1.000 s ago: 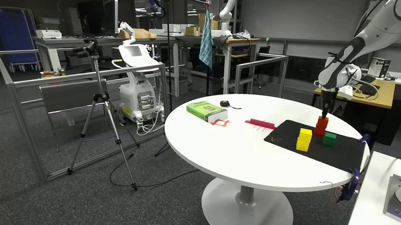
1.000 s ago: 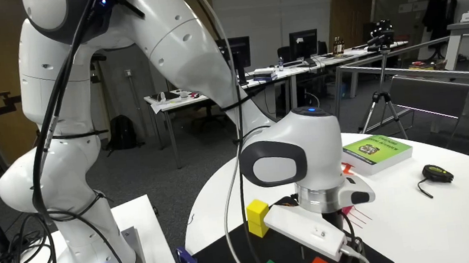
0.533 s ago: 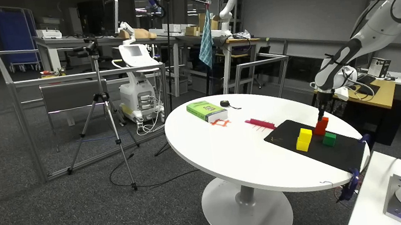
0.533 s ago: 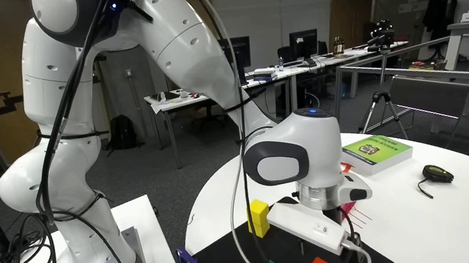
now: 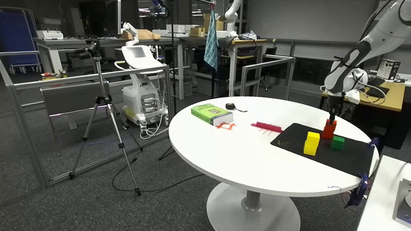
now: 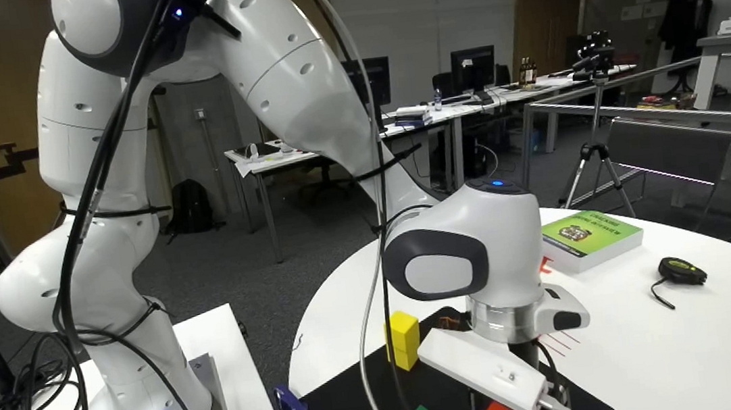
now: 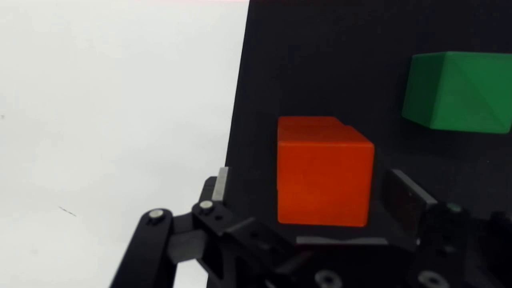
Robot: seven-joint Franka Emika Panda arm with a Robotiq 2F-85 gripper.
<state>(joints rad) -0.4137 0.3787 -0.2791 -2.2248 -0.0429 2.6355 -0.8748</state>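
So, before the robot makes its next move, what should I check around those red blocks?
1. Gripper open: ok, fingers stand apart.
2. Upper red block between the fingers: ok in the wrist view.
3. Fingers level with that block: cannot tell.
4. Lower red block squarely beneath: not ok, edges show a slight step.
5. Green block clear of the fingers: ok, a gap shows.
6. Yellow blocks stacked: ok.

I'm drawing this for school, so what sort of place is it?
It's probably a robotics lab: a big white robot arm stands beside the round table, a second robot arm stands farther back, and there's a screen-topped cart, maybe medical equipment.
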